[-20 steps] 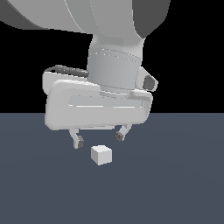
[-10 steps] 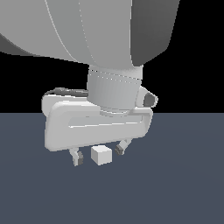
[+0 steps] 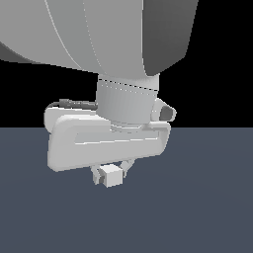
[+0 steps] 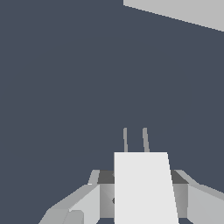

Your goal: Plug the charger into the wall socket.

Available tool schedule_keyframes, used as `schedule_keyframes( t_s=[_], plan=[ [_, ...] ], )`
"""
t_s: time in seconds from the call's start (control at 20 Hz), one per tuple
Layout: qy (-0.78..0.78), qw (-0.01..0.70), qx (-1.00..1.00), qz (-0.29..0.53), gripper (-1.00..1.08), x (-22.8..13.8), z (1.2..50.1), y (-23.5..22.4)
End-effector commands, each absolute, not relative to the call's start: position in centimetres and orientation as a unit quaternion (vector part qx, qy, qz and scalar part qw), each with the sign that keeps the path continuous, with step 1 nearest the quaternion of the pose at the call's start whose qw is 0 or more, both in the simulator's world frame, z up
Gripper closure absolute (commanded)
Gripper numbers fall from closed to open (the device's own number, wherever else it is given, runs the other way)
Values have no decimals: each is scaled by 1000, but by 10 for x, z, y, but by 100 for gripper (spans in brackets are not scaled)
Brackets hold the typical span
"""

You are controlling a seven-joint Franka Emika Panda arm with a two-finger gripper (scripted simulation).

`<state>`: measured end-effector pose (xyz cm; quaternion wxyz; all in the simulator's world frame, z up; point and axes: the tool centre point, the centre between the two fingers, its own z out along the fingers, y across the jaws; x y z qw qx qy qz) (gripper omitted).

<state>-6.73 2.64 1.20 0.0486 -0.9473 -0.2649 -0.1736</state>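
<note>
White charger (image 3: 111,175) sits between the gripper (image 3: 109,174) fingers, w/ one finger (image 3: 96,175) on the exterior view's left and the other at the exterior view's right, partly hidden behind the block. Fingers look closed in against its sides, so the gripper appears to have hold of it; can't confirm contact on the far side from the exterior view. In the wrist view the charger (image 4: 142,186) fills the space between the two fingers (image 4: 83,201), both pressed right up to its flanks, and two thin grey prongs (image 4: 134,140) stick out from its far end, side by side and roughly parallel.

Arm (image 3: 104,39) is large and close to the exterior cam, taking up most of the upper frame; the hand body (image 3: 106,141) sits wide below the wrist, w/ the charger just under it. Floor (image 3: 197,197) is plain dark blue-grey; whether the charger touches it or hangs just above, can't tell.

A pale flat surface (image 4: 183,11) shows at one corner of the wrist view, well apart from the prongs. Prob the socket, but no holes visible there, so can't say for sure. Socket not seen in the exterior view.
</note>
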Motion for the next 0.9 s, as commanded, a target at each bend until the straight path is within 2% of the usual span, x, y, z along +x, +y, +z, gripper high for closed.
schedule_keyframes(
  t_s=[0.0,0.35,0.85],
  plan=[
    [-265,48,-947,-174,108,-67,12,26],
    [-245,45,-952,-175,108,-66,21,27],
    [-164,32,-969,-181,108,-58,57,32]
  ],
)
